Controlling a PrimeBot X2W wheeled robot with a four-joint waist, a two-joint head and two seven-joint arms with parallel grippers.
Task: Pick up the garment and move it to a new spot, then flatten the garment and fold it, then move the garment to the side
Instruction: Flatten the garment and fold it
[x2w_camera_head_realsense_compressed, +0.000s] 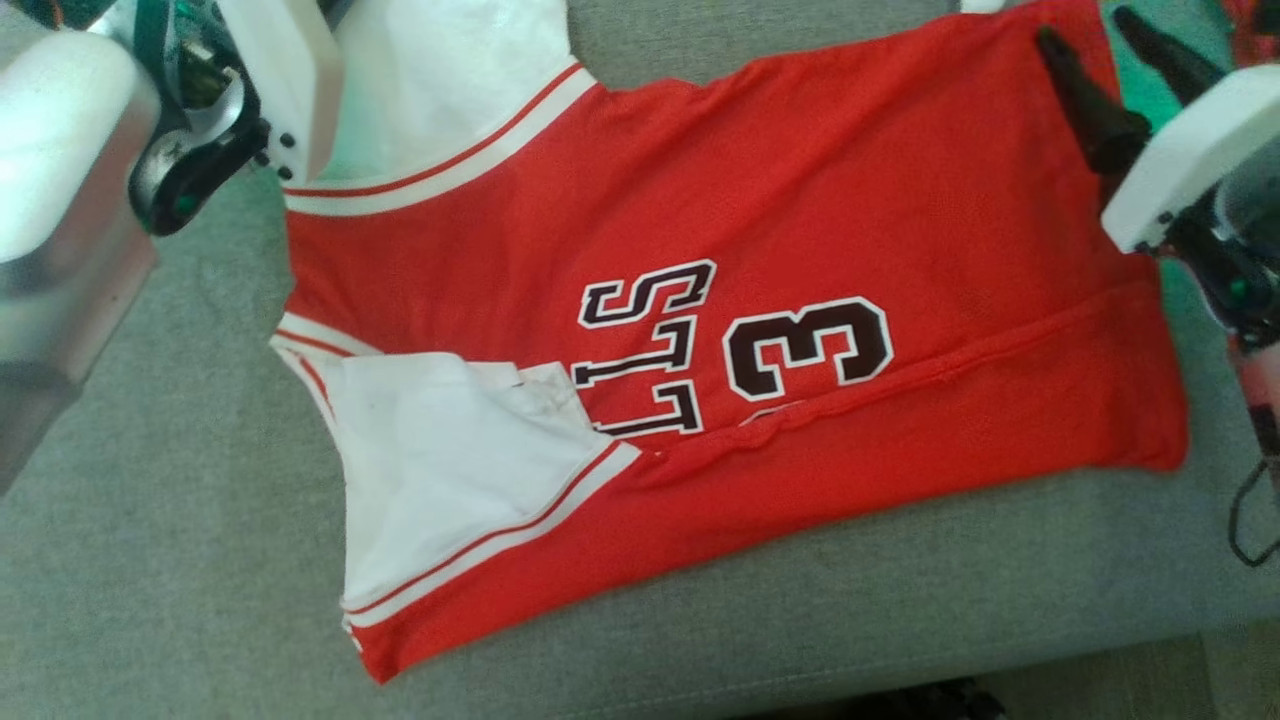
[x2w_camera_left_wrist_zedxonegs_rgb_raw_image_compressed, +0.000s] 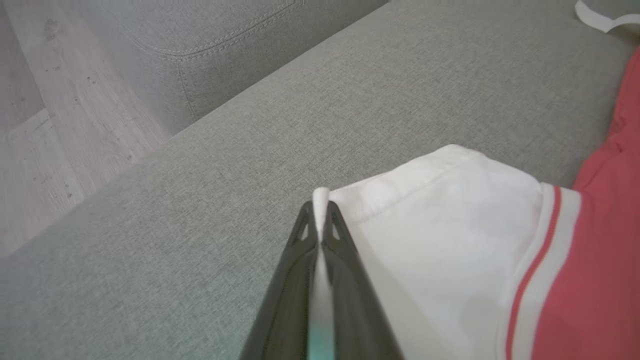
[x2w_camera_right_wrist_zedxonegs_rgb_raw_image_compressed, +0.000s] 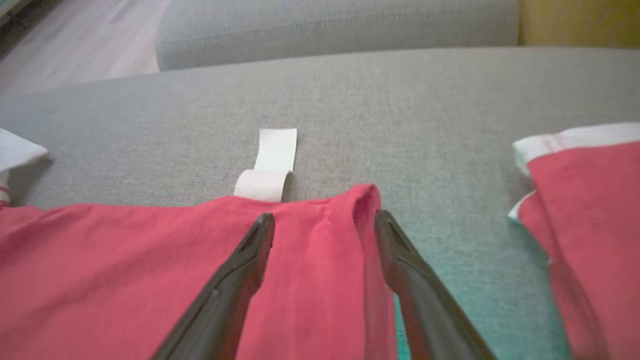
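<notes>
Head view, jersey: A red basketball jersey (x2w_camera_head_realsense_compressed: 850, 200) bearing a number 3 is seen laid across the grey sofa cushion (x2w_camera_head_realsense_compressed: 150, 560), with the collar end toward 9 o'clock and the hem toward 3 o'clock.
Head view, crease: A long fold line is seen from 6 o'clock of the jersey up toward 3 o'clock, and the lower strip appears to be turned over along it.
Head view, arms: The left arm's wrist housing is seen at 11 o'clock beside the upper white sleeve (x2w_camera_head_realsense_compressed: 450, 70). The right gripper (x2w_camera_head_realsense_compressed: 1085, 28) is placed at 1 o'clock over the hem corner.
Left wrist view, left gripper: The left gripper (x2w_camera_left_wrist_zedxonegs_rgb_raw_image_compressed: 320, 210) is clenched on the sleeve's edge, and a sliver of white cloth is pinched between the dark fingers (x2w_camera_left_wrist_zedxonegs_rgb_raw_image_compressed: 297, 270).
Left wrist view, surroundings: The sleeve is spread toward 3 o'clock, and a wooden floor (x2w_camera_left_wrist_zedxonegs_rgb_raw_image_compressed: 50, 125) is seen at 9 o'clock.
Right wrist view, right gripper: The fingers are spread wide and nothing is grasped. The red hem corner lies under and between them.
Right wrist view, extras: A white label (x2w_camera_right_wrist_zedxonegs_rgb_raw_image_compressed: 272, 160) is seen at 12 o'clock, touching the hem. A second red piece with white trim (x2w_camera_right_wrist_zedxonegs_rgb_raw_image_compressed: 585, 210) lies at 3 o'clock, and it cannot be told whether it belongs to the jersey.
Done: The jersey is judged to be placed and largely flattened.
Left: The right grip, the folding and the move aside are judged to be outstanding.
</notes>
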